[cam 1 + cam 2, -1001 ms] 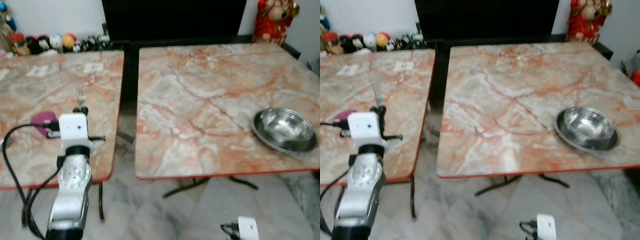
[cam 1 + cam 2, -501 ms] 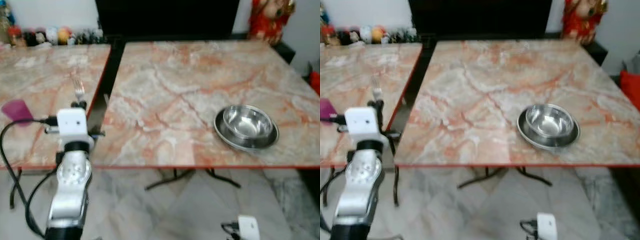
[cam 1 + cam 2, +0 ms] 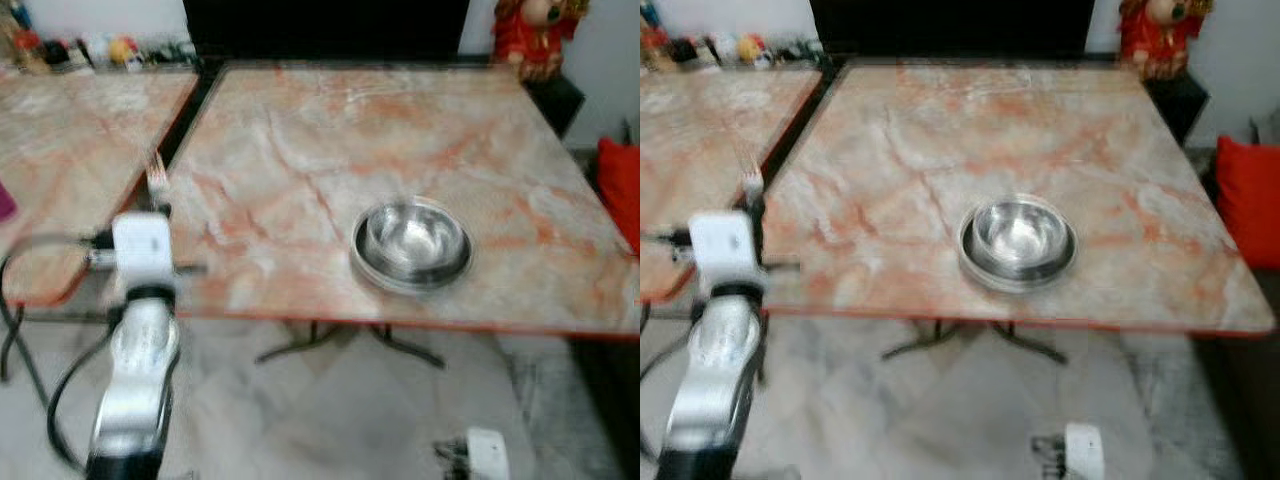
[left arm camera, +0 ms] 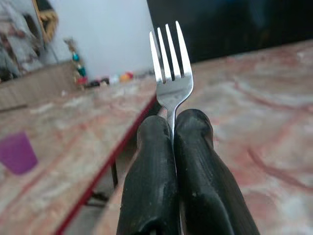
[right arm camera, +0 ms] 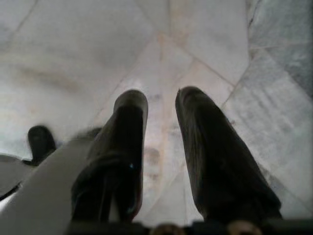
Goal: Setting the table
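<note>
Across the last second the whole head view has swung: the round stainless-steel bowl (image 3: 411, 243) that sat at the right edge of the frame now lies just right of centre, and the second marble-patterned table (image 3: 80, 150) has slid off toward the upper left, so it is the camera that has turned toward the square marble-patterned table with the red rim (image 3: 300, 140), not the things that have moved. The left gripper (image 4: 174, 128), at the left of the frame just over that table's near left corner, keeps its two black fingers pressed together on the handle of the silver metal fork (image 4: 170, 63), whose tines stand upright above them. I judge the robot is carrying the fork over to lay it beside the bowl, a step not yet done. The right gripper (image 5: 161, 105) hangs low over pale floor tiles with its fingers parted and nothing between them. A red figurine (image 3: 530, 35) stands in the upper right, a red cushion (image 3: 1248, 200) at the right edge, and a purple plastic cup (image 4: 17, 152) rests on the other table; the marble between fork and bowl looks bare.
</note>
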Available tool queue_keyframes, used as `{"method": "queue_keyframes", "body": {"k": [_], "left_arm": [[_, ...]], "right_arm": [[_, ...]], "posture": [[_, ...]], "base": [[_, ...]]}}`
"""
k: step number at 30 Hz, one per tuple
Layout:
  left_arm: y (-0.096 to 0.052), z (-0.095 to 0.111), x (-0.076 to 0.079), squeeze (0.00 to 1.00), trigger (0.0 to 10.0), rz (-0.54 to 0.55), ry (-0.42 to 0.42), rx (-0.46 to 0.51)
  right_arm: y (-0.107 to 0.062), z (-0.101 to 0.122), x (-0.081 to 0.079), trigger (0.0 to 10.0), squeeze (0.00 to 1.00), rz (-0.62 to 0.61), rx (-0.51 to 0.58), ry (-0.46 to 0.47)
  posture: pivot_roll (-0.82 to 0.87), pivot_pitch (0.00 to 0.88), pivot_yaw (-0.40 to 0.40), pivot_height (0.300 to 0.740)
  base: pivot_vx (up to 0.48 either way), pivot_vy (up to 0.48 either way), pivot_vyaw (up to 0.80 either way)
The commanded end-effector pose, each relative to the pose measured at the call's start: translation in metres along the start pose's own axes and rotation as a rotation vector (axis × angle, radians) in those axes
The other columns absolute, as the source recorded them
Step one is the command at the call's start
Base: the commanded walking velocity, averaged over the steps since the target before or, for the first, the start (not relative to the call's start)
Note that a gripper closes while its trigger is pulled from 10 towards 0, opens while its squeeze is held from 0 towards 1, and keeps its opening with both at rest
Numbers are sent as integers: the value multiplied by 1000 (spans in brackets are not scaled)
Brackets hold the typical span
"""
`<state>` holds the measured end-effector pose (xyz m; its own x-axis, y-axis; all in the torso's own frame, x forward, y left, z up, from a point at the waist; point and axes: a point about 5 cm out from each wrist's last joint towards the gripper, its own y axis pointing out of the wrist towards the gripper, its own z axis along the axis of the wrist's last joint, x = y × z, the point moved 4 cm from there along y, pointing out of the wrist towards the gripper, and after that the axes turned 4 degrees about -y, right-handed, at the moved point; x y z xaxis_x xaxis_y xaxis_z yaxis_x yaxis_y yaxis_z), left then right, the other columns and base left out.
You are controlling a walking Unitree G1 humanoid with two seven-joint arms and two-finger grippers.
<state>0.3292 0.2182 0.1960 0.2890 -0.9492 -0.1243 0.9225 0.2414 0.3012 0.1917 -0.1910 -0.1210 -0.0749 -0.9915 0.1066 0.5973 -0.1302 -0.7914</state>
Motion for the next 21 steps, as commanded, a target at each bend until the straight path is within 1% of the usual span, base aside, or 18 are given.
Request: {"method": "queue_keyframes", "body": {"k": [1, 21], "left_arm": [[2, 8, 3, 0, 10000, -13, 12, 27], [-1, 6, 10, 0, 10000, -35, 21, 21]], "right_arm": [[0, -2, 7, 10000, 0, -18, -4, 8], [-1, -3, 8, 10000, 0, -27, -4, 18]], "posture": [[-40, 104, 36, 740], [-46, 115, 30, 740]], "base": [[0, -431, 0], [0, -431, 0]]}}
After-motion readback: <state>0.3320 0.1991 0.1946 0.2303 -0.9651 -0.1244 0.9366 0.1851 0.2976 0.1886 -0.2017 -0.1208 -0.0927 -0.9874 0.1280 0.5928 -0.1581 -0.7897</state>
